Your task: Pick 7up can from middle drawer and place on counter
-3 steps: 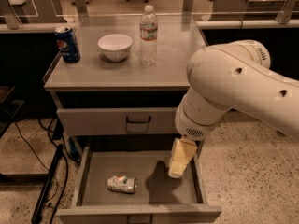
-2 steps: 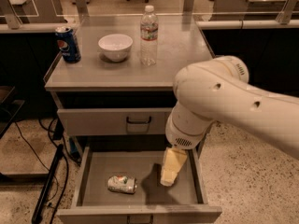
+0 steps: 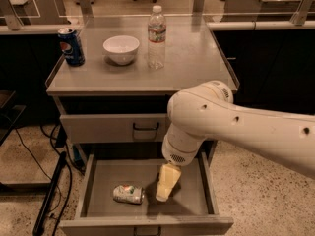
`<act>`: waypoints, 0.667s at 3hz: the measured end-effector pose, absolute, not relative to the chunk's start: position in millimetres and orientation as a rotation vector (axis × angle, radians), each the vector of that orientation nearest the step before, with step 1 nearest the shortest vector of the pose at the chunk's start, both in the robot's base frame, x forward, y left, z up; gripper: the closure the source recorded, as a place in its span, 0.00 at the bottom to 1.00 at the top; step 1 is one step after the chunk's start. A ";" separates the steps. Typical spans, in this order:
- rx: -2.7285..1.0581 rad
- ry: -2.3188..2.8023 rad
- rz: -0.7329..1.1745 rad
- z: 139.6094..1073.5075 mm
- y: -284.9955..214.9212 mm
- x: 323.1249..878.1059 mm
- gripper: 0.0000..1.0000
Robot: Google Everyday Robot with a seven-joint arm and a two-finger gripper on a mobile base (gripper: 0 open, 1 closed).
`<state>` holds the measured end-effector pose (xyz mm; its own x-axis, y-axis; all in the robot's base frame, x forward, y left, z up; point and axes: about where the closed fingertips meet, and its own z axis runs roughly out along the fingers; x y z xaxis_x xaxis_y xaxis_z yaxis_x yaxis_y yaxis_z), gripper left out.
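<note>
The 7up can (image 3: 128,193) lies on its side on the floor of the open middle drawer (image 3: 98,181), left of centre. It is silvery-white with green and red print. My gripper (image 3: 165,186) hangs down from the big white arm into the drawer, just right of the can and apart from it. The counter (image 3: 187,68) is the pale grey cabinet top above.
On the counter stand a blue Pepsi can (image 3: 72,46) at the left, a white bowl (image 3: 121,49) and a clear water bottle (image 3: 156,30). A closed drawer front with a black handle (image 3: 145,128) sits above the open drawer. Cables run on the floor at the left.
The arm has swung left and the gripper has moved left and lower inside the drawer, closer to the 7up can. The can has not moved.
</note>
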<state>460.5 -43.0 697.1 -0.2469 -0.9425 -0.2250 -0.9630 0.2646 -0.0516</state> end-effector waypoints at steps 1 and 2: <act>-1.778 2.327 0.153 692.4 -41.3 460.3 0.00; -1.788 2.328 0.194 679.6 -37.6 457.0 0.00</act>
<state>457.0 -37.6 679.6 -0.2485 -0.9393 -0.2365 -0.9655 0.2598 -0.0175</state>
